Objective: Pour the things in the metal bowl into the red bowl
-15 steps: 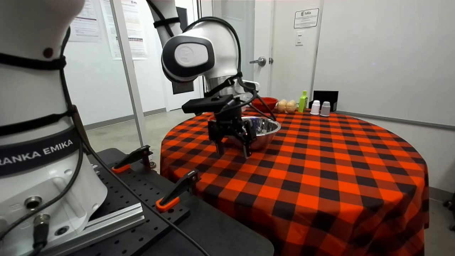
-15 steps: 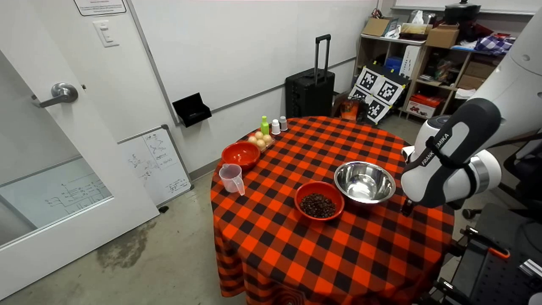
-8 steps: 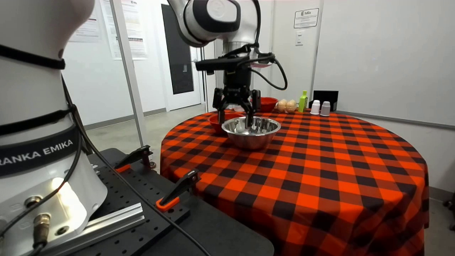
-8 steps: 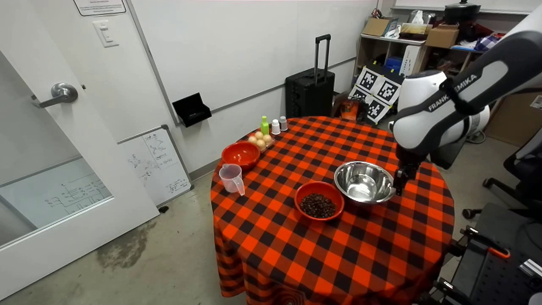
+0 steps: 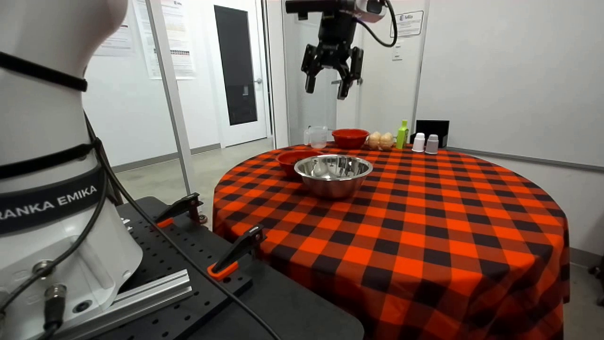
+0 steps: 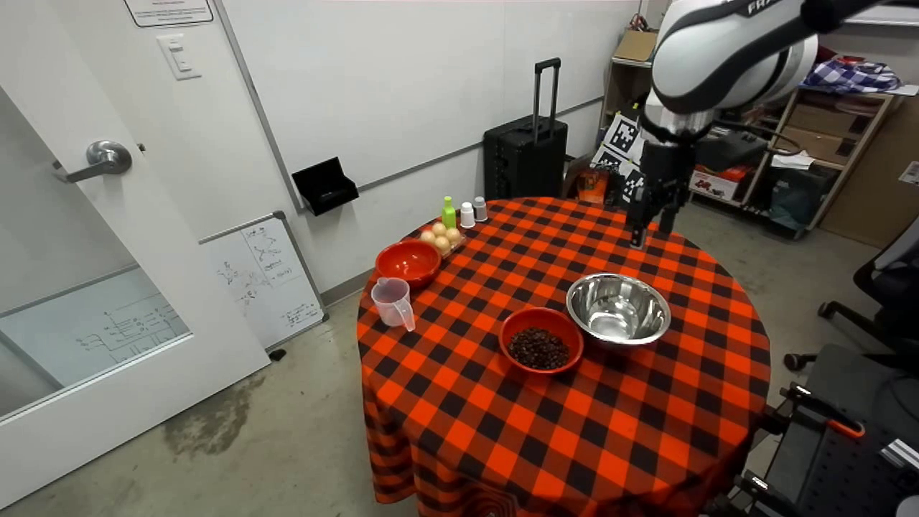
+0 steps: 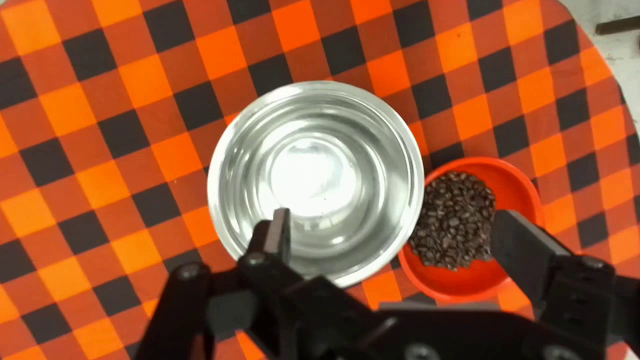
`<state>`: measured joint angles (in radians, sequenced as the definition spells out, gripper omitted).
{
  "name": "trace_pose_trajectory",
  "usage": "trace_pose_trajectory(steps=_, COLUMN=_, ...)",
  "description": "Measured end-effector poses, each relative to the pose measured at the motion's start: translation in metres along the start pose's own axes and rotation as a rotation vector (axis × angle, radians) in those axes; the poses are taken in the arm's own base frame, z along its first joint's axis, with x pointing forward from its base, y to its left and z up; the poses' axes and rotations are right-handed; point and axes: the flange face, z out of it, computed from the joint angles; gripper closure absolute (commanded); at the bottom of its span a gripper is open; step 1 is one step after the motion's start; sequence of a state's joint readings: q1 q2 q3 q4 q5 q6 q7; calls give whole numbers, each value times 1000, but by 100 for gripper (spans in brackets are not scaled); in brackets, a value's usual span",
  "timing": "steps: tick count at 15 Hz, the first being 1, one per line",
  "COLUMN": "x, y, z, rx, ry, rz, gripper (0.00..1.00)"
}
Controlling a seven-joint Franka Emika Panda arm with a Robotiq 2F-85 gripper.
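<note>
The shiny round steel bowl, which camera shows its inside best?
The wrist view: it looks down into the shiny round steel bowl and shows it largest, though a black gripper finger covers part of it. Both exterior views show the bowl clear of the gripper, but smaller and at a slant.

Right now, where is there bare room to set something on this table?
Checked cloth is bare between the metal bowl and green bottle; a smaller patch separates the bean-holding red bowl from the measuring cup. Crowded: where those bowls sit close, and around the other red bowl.
</note>
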<state>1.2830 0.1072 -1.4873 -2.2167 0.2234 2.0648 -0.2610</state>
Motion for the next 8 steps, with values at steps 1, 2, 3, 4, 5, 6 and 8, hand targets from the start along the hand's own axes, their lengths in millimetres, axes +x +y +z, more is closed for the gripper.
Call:
trace_pose_trajectory(steps=1, x=7, y=-5, z=-20, rx=8, ry=10, rz=2, gripper=0)
trace_pose_trajectory(steps=2, x=12, y=-10, z=-41, rx=11, ry=20, rz=4, gripper=0)
trace_pose_trajectory(steps=3, x=17, y=-17, z=-63, rx=12, ry=29, rz=5, gripper=0)
trace_pose_trajectory(steps=4, x=21, y=-23, z=-85, rx=13, ry=37, rz=4, gripper=0)
trace_pose_trajectory(steps=5, x=23, y=-31, z=-106, rx=13, ry=43, rz=3, gripper=0)
trace_pose_trajectory(steps=6, x=24, y=-38, z=-129, rx=12, ry=48, rz=3, gripper=0)
trace_pose_trajectory(steps=8, x=24, y=-49, z=-163, rx=11, ry=62, rz=-3, gripper=0)
